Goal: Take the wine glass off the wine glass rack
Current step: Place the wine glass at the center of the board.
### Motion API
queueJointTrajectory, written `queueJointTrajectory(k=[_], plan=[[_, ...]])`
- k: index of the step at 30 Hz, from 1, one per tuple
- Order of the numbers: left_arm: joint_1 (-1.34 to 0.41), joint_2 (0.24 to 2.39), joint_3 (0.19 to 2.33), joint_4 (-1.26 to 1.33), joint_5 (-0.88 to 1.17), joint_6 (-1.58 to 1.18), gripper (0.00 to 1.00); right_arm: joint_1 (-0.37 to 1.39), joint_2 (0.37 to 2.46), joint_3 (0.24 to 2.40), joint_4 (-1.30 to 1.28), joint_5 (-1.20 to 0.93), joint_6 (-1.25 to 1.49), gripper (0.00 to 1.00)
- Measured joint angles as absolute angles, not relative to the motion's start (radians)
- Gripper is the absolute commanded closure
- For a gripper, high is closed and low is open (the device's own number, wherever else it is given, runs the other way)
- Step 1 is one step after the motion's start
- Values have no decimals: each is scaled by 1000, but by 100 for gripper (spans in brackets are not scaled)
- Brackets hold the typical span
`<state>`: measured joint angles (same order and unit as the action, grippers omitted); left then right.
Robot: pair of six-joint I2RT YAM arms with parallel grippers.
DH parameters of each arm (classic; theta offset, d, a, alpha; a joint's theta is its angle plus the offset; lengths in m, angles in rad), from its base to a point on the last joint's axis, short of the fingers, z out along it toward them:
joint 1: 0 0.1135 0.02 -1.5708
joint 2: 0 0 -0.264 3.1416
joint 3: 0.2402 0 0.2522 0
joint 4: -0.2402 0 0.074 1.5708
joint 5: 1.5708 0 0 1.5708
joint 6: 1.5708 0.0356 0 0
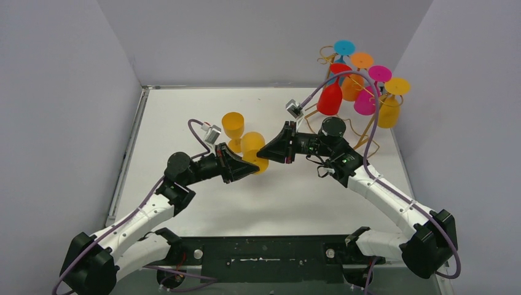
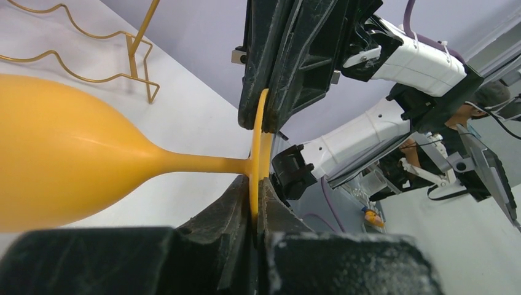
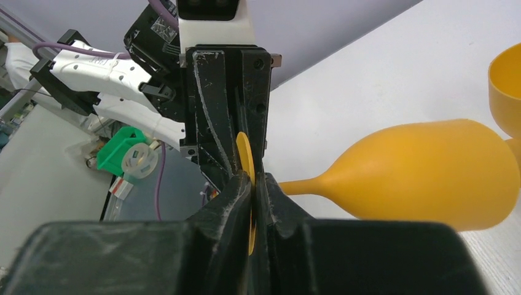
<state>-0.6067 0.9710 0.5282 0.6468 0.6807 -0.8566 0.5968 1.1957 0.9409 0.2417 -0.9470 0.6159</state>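
Note:
A yellow wine glass point(image 1: 252, 144) is held sideways above the table, bowl point(image 2: 55, 160) one way and flat foot point(image 2: 260, 147) the other. My left gripper point(image 2: 255, 195) is shut on the lower rim of the foot. My right gripper point(image 3: 252, 184) is shut on the same foot point(image 3: 244, 153) from the opposite side, and its bowl point(image 3: 430, 175) points away to the right. In the top view the two grippers, left point(image 1: 253, 168) and right point(image 1: 263, 152), meet tip to tip at mid-table. The gold wine glass rack point(image 1: 364, 131) stands at the back right, well away from the held glass.
A second yellow glass point(image 1: 233, 125) stands upright just behind the held one, its rim at the right wrist view's edge point(image 3: 507, 86). Several coloured glasses hang upside down on the rack, among them a red one point(image 1: 330, 98) and a pink one point(image 1: 365, 102). The rack's wire base point(image 2: 132, 46) lies beyond the bowl.

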Motion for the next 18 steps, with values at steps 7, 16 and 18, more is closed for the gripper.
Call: queueJointTrajectory(k=[7, 16, 18], plan=[[-610, 962, 528, 646, 694, -818, 100, 598, 1187, 939, 235, -915, 611, 41], [-609, 822, 479, 618, 699, -663, 100, 591, 1162, 1044, 72, -780, 568, 12], [-611, 791, 449, 616, 723, -622, 100, 577, 1143, 1066, 44, -720, 563, 11]])
